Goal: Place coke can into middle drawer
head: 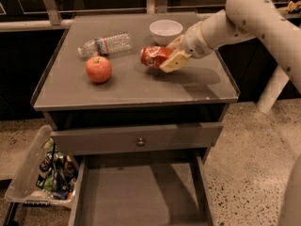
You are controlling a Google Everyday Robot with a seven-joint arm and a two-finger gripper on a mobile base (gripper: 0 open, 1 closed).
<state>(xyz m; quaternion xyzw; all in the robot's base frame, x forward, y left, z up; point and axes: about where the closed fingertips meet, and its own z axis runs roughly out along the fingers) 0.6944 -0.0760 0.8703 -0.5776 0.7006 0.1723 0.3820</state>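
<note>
The red coke can [151, 57] is held on its side just above the cabinet top [141, 86], right of centre. My gripper [167, 55] reaches in from the right and is shut around the can's right end, one finger [170, 63] in front of it and one behind. The can is lifted slightly off the tabletop. Below, the middle drawer [136, 197] is pulled out, and its flat grey floor is bare.
A red apple [99, 69] and a clear plastic bottle [106, 44] lie left of the can. A white bowl [166, 31] stands just behind the gripper. The drawer front with a knob [140, 141] is above the open drawer. A clear bin of items [44, 175] sits on the floor at the left.
</note>
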